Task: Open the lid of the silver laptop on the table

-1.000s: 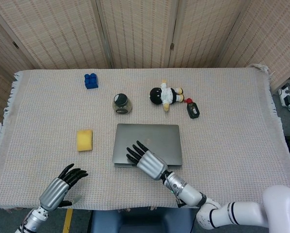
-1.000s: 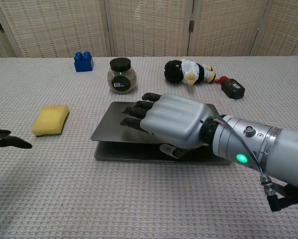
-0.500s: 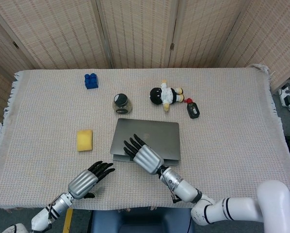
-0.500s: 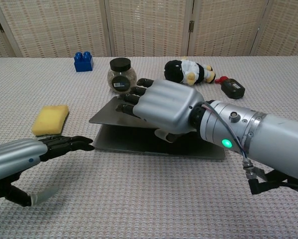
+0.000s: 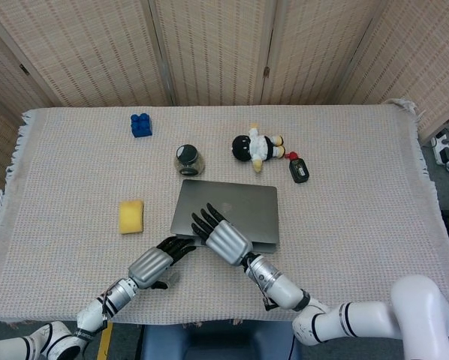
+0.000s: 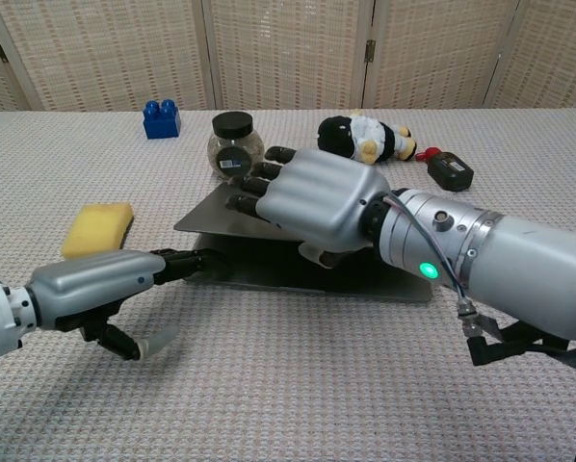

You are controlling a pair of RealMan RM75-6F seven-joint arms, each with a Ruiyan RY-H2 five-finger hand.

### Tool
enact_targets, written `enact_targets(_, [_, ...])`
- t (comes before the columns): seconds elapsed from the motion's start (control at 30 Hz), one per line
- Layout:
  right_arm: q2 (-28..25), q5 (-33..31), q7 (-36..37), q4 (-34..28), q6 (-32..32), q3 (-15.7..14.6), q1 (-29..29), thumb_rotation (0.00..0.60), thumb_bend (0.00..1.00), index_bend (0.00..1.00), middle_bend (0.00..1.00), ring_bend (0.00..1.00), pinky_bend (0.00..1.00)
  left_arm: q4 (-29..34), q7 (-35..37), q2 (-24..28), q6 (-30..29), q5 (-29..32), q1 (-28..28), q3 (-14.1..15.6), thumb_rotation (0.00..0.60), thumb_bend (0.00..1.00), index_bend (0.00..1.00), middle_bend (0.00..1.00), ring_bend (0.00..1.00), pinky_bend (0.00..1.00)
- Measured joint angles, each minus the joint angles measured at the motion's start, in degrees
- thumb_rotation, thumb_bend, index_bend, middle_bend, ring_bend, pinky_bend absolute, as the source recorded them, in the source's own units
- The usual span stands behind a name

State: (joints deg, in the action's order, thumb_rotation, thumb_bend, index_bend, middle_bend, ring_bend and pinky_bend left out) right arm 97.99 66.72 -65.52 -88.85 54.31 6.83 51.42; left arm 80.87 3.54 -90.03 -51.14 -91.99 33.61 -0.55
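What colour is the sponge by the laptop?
Yellow; the sponge shows best in the head view.

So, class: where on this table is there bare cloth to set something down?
Free: the right side beyond the black device, and the far left past the sponge. Crowded: the middle, around the laptop, jar, doll and both hands.

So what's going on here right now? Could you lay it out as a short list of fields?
laptop: silver, lid raised partway at its front edge
right hand: on the lid's front edge, lifting it
left hand: fingers reaching to the laptop's front left corner
table: covered with a beige cloth
other things: yellow sponge, jar, blue block, plush toy
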Motion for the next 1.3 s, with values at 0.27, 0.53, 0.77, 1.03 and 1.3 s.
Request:
enact_targets(0.27, [-0.1,-1.0,0.4,0.6,0.7,-0.3,0.7,0.6,0.49,0.0,0.0,0.0,0.0,-2.2,-4.5,-3.2,3.3,6.1,2.5,-2.5,0.314,0.61,0.0,0.0,0.0,0.0])
enact_targets(0.53, [0.3,-1.7,1.3,1.6,0.8,-1.1,1.2,0.6,0.49,0.0,0.0,0.0,0.0,-3.1,-9.1,-4.8,5.6,12.0,3.9,-3.8,0.224,0.61,0.0,0.0,0.0,0.0])
enact_targets(0.77, [0.6,-1.9,2.0,2.6,0.6,-1.8,1.7,0.6,0.49,0.0,0.0,0.0,0.0,-3.3,-12.5,-5.4,5.5,14.7,4.4,-3.9,0.192,0.61,0.0,0.0,0.0,0.0])
enact_targets(1.03, [1.0,-2.4,2.8,4.5,0.3,-2.4,2.0,0.6,0.49,0.0,0.0,0.0,0.0,-2.6,-14.3,-5.6,5.2,16.5,4.9,-3.6,0.191,0.61,0.0,0.0,0.0,0.0])
enact_targets(1.3, [1.4,-3.3,3.2,6.9,0.2,-2.7,2.2,0.6,0.49,0.0,0.0,0.0,0.0,-2.5,-15.4,-5.7,5.0,17.6,5.2,-3.2,0.191,0.61,0.0,0.0,0.0,0.0])
